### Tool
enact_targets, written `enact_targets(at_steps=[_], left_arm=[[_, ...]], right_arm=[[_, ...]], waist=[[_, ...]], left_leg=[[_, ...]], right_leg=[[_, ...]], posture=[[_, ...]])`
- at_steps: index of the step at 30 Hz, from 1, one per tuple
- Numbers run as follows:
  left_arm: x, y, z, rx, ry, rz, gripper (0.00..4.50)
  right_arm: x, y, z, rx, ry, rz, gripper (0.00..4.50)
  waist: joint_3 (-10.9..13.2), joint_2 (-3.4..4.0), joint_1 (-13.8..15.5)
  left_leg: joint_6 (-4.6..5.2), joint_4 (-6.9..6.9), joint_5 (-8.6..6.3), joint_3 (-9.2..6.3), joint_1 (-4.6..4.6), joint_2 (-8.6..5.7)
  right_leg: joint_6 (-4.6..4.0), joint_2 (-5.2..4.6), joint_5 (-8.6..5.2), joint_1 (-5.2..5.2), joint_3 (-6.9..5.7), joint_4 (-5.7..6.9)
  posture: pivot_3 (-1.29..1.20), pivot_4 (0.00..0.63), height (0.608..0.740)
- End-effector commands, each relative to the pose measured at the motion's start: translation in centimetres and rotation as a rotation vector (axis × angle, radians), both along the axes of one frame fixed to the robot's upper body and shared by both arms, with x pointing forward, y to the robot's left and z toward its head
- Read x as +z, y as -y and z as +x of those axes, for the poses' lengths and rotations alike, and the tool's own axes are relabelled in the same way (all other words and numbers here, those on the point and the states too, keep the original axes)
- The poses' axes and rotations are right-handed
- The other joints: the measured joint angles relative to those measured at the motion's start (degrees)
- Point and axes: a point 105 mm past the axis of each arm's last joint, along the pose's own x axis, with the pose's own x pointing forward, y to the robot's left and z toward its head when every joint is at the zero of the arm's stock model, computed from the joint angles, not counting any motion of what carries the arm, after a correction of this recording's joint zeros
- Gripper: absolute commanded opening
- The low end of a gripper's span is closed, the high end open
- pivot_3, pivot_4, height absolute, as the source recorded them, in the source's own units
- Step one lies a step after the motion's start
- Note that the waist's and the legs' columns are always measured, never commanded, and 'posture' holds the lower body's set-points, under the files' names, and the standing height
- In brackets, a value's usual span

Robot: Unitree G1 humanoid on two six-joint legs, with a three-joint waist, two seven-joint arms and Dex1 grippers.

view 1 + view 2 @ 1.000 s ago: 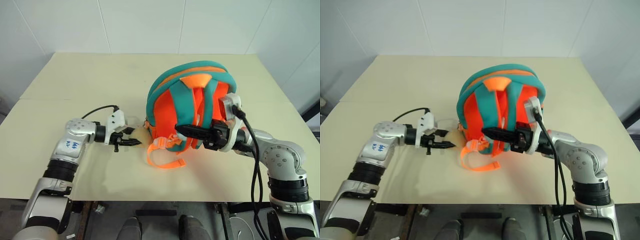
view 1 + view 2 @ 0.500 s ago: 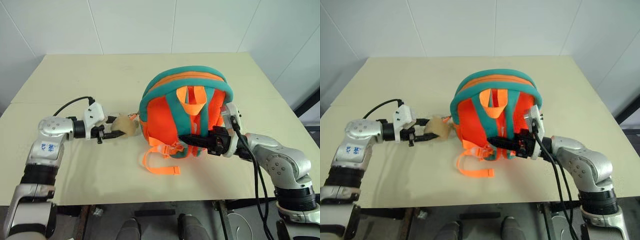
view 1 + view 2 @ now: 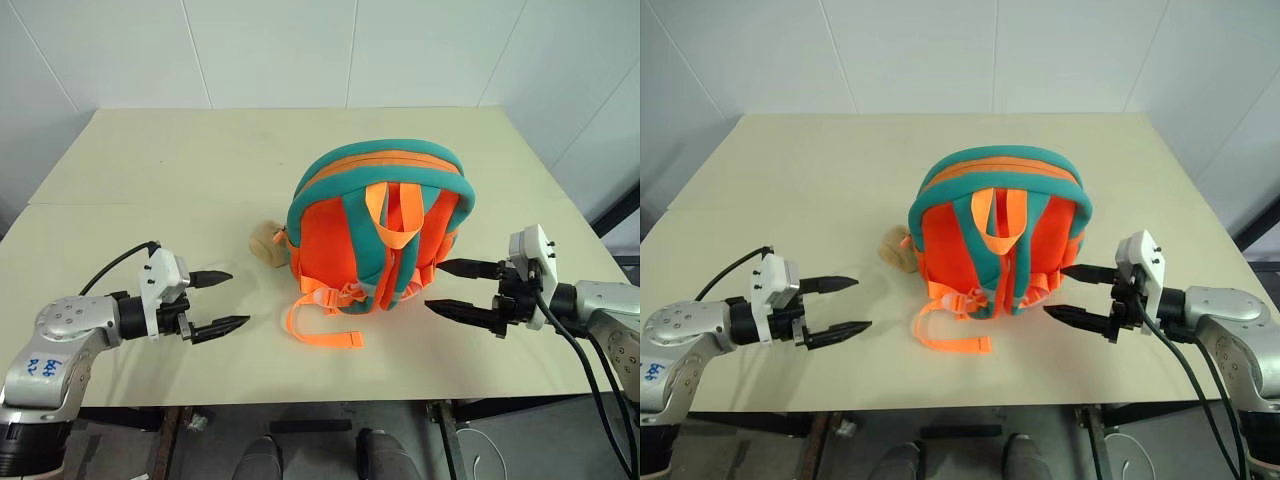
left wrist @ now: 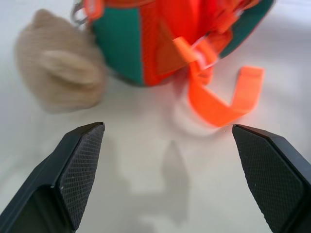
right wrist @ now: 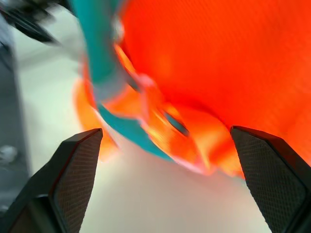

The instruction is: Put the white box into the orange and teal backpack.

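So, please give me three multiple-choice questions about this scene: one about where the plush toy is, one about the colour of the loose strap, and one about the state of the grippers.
1. Where is the tan plush toy?
A. Beside the orange and teal backpack, on the side of the left gripper
B. On top of the backpack
C. Between the fingers of the right gripper

2. What colour is the loose webbing strap lying on the table?
A. Teal
B. Orange
C. White

3. How are the left gripper and the right gripper?
A. Both shut on the backpack
B. One shut on a strap
C. Both open and empty

Answers: 1 A, it lies against the backpack's left side; 2 B, the loop is orange; 3 C, fingers spread, clear of the backpack.
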Motion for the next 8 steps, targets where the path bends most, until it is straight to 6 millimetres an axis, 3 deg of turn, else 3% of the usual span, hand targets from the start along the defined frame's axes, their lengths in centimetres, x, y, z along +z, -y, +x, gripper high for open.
enact_targets(at_steps=[1,5,8], left_arm=[[1.0,0.1,-0.1,-0.010,0.056,0.005,4.50],[0.3,0.4,0.2,-0.020,0.039,0.012,4.50],[0.4,0.9,0.4,-0.043,0.039,0.016,4.50]], right_arm=[[1.2,2.5,1.3,-0.091,0.118,-0.061,4.46],[1.2,3.9,2.0,-0.164,0.146,-0.061,4.46],[1.2,3.9,2.1,-0.173,0.160,-0.054,4.46]], waist=[[0.0,0.00,0.0],[0.0,0.00,0.0],[0.0,0.01,0.0]], left_leg=[[0.01,0.01,0.03,0.01,0.00,0.00],[0.03,0.02,0.07,0.04,0.01,0.00],[0.03,0.01,0.07,0.04,0.01,0.00]], right_leg=[[-0.02,0.00,0.07,0.02,0.00,-0.05],[-0.05,0.00,0.15,0.01,0.00,-0.07],[-0.04,0.00,0.15,0.00,0.00,-0.06]], posture=[[0.00,0.150,0.740],[0.00,0.150,0.740],[0.00,0.150,0.740]])
